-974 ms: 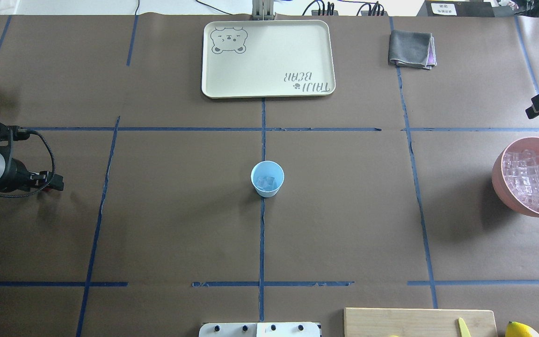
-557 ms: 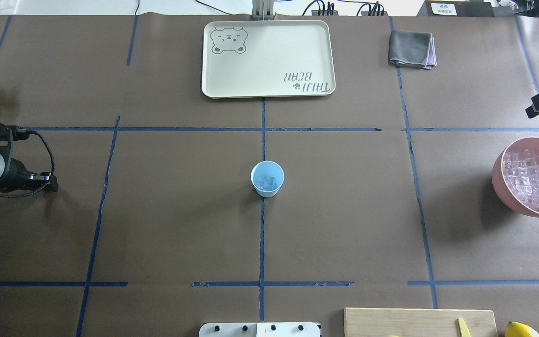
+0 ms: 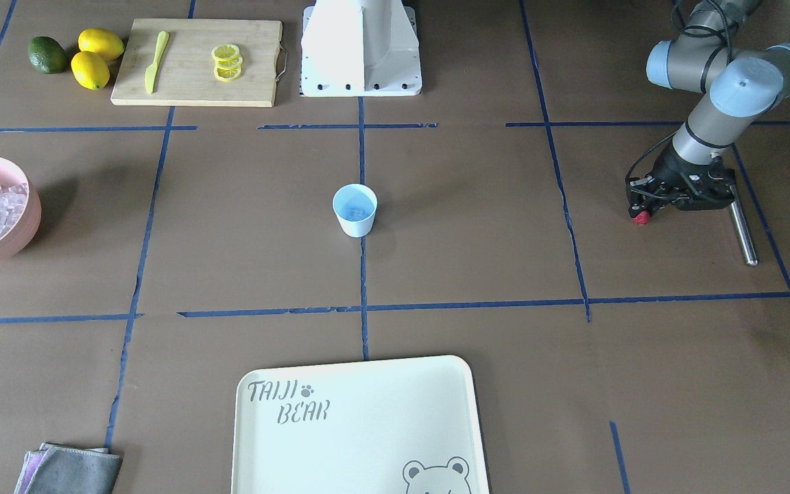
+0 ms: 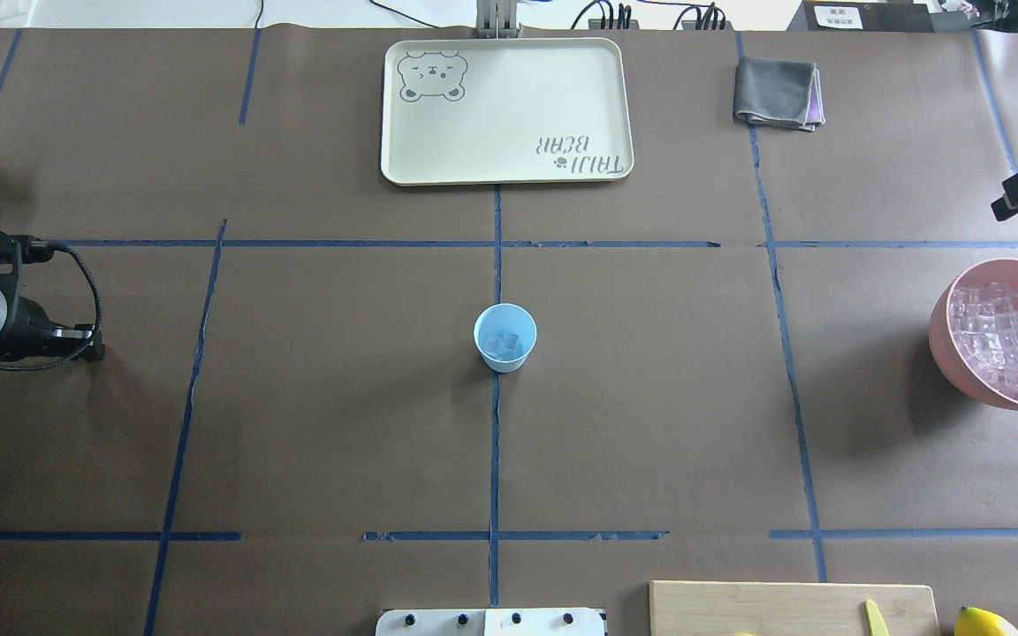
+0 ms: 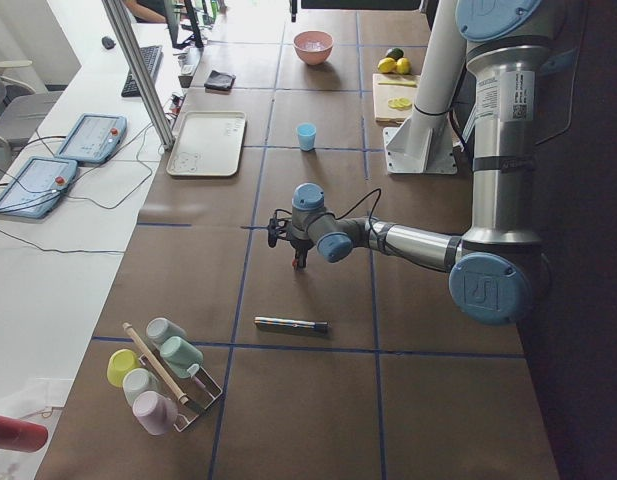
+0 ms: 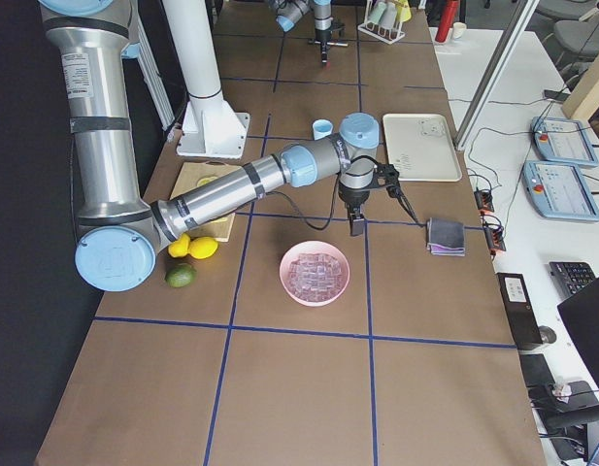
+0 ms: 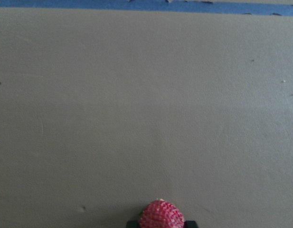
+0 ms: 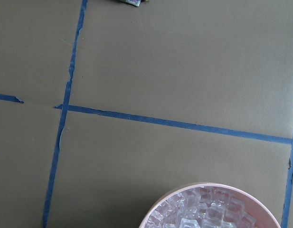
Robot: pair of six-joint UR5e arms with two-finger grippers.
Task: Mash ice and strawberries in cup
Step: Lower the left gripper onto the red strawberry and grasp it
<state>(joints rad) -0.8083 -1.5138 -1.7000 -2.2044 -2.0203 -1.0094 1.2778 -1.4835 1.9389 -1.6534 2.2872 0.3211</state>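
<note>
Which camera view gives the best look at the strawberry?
The left wrist-mounted view: the strawberry sits large at the bottom edge, its red, seeded skin clear, though cut off. The front-facing view shows only a small red dot at the left gripper's tip. Other views show it too small or not at all.

brown table (image 4: 341, 424) gridded with blue tape (image 4: 493, 459). a white desk (image 5: 48, 290) runs along its far side, holding two tablets (image 5: 93, 137) and a keyboard (image 5: 146, 70); a grey chair (image 5: 13, 105) stands beside it.
</note>
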